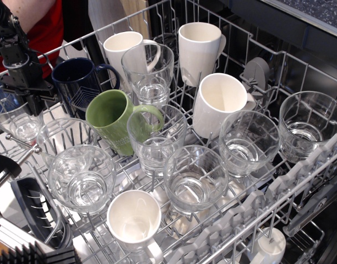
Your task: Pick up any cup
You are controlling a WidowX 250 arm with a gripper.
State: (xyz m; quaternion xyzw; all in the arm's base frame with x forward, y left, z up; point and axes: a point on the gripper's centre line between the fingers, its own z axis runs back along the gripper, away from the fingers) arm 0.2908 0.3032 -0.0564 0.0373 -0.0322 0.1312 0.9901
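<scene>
The tall clear cup [17,118] sits at the far left edge of the dishwasher rack [300,181], just left of the navy mug [80,82]. The black end effector [26,91] is right at its rim, but I can't tell if the fingers are apart or clamped on it. A green mug [114,121] lies tilted nearby.

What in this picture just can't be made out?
- The tool's tips: they blend with the clear glass at far left, so open or shut is unclear.
- That glass's left side: cut by the picture edge.
- The white mug's handle: cut by the bottom edge.
</scene>
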